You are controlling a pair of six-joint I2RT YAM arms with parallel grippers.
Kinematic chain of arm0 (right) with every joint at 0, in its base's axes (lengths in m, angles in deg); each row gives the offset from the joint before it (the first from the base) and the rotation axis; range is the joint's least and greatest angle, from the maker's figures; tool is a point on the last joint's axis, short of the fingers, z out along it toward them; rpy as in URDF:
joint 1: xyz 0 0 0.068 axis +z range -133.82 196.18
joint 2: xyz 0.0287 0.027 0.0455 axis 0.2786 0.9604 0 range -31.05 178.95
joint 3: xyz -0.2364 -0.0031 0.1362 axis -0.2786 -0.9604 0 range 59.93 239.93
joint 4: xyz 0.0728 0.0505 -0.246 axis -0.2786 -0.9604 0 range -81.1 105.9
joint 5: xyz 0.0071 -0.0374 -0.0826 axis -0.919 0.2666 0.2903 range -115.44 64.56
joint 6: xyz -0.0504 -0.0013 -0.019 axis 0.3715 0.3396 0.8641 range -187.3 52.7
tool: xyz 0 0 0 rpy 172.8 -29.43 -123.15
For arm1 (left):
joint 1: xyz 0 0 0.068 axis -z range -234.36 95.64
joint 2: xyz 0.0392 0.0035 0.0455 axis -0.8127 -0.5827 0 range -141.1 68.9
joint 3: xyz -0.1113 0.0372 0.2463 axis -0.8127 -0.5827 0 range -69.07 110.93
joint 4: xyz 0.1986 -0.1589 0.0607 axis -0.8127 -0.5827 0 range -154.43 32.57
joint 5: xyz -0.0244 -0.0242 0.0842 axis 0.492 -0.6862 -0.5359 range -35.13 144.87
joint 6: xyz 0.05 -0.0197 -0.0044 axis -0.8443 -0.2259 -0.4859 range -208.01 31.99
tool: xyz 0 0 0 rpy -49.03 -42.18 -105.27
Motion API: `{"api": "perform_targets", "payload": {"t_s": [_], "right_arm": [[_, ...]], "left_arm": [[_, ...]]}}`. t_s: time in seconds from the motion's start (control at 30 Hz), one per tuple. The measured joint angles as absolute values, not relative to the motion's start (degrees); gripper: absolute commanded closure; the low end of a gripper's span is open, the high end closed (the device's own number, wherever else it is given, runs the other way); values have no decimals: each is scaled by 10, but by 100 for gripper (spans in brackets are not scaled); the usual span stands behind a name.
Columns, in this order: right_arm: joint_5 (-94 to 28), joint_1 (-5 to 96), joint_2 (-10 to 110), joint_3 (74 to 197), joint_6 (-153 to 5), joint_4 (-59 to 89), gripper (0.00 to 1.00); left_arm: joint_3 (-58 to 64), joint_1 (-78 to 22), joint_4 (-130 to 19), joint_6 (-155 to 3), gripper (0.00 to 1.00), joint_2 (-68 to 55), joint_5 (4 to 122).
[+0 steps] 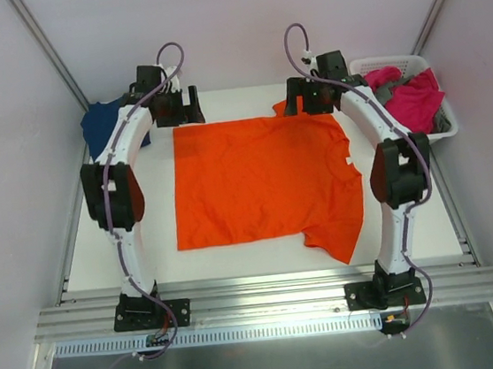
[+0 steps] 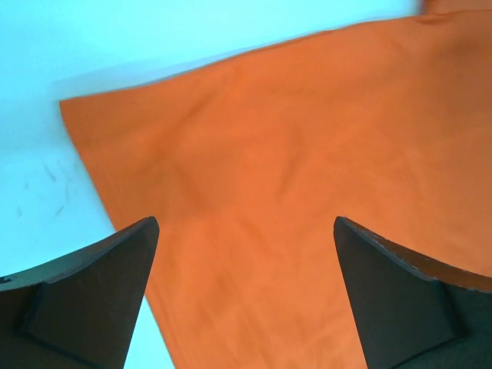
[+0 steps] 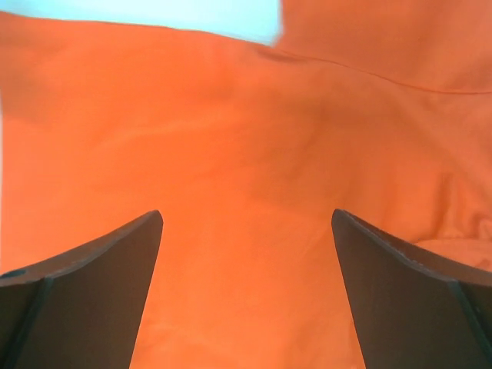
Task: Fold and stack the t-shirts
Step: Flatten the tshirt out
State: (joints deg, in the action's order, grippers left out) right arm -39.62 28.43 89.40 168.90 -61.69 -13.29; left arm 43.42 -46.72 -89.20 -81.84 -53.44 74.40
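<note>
Both arms hover at the far edge of the surface (image 1: 237,258), over the orange t-shirt (image 1: 259,178). The left gripper (image 2: 244,223) hangs above a hem corner, jaws wide, holding nothing. The right gripper (image 3: 247,215) sits by the far sleeve, jaws wide too, nothing held. The orange shirt lies spread flat across the middle, no fold made yet. A navy t-shirt (image 1: 101,121) rests at the far left corner, half hidden behind the left arm, so whether it is folded is hard to say. Pink (image 1: 415,98) and grey (image 1: 392,89) shirts lie heaped in the white basket (image 1: 441,131) at the far right corner. Most of the job looks left.
</note>
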Motion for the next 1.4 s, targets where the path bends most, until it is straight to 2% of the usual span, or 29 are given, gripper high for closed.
{"api": "perform_targets", "payload": {"t_s": [0.2,0.37,0.5,0.53,0.6,0.63,0.87,1.13,1.4], "right_arm": [[-397,299,710,1547,-610,-147,3],[-399,299,681,1508,-601,-165,3],[-410,298,708,1546,-595,-194,2],[-413,297,726,1574,-595,-201,1],[-410,294,763,1625,-595,-199,8],[-403,292,783,1652,-594,-196,9],[-332,269,988,1893,-570,-205,6],[-224,256,1098,1939,-536,-152,5],[-216,242,1125,1959,-533,-64,9]], "left_arm": [[317,-443,-889,-843,1,-326,718],[264,-447,-899,-851,1,-261,711],[299,-471,-919,-850,2,-320,733],[320,-479,-921,-849,5,-343,741],[378,-501,-928,-844,16,-406,754],[404,-511,-926,-841,18,-435,759],[551,-554,-928,-825,21,-606,787],[609,-554,-922,-825,21,-677,814],[610,-548,-911,-843,20,-694,795]]}}
